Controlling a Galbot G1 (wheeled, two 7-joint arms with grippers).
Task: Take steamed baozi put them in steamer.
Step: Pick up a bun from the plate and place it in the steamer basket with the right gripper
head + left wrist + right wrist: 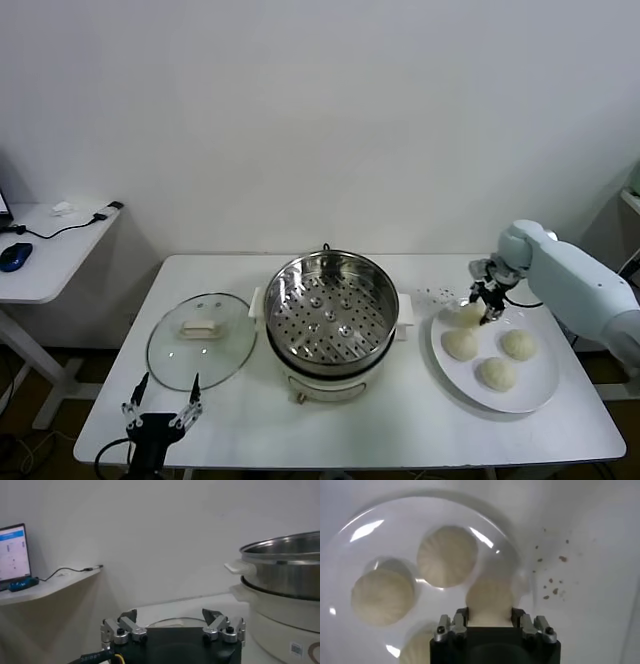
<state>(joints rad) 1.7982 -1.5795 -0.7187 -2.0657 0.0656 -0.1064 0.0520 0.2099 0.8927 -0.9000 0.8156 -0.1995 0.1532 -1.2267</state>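
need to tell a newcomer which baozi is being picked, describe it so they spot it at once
Find the white plate right of the steamer. Of its four buns, the baozi sits at the far-left rim. It alone sits between the right end effector fingers.

We see the steamer (331, 303) standing open-topped mid-bench (240, 420), its glass lid (200, 340) lying flat beside it. Between steamer and white plate (540, 385) lies a crumb-strewn strip. Our left claw (161, 412) hangs near the lid's front edge.
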